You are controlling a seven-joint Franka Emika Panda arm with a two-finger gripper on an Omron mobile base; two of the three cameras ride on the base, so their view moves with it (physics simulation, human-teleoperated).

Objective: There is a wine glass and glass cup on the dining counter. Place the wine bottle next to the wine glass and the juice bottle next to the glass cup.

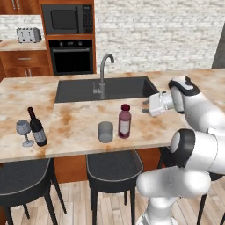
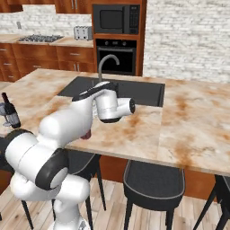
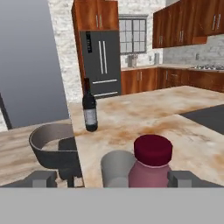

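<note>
On the dining counter [image 1: 79, 116] the wine glass [image 1: 24, 131] stands at the left end with the dark wine bottle [image 1: 37, 127] right beside it. Near the front middle, the glass cup [image 1: 105, 132] and the red-capped juice bottle [image 1: 125, 121] stand upright side by side. My gripper [image 1: 146, 107] hovers just right of the juice bottle, pointing at it, open and holding nothing. In the hand view the juice bottle [image 3: 152, 162] and the cup [image 3: 116, 168] sit close ahead between the spread fingertips [image 3: 42, 178], with the wine bottle [image 3: 89, 110] farther off.
A dark sink [image 1: 105, 88] with a faucet [image 1: 103, 72] lies behind the cup and juice bottle. Dark stools [image 1: 113, 169] stand under the counter's front edge. The wine bottle [image 2: 11, 111] shows at the far left of the right base view.
</note>
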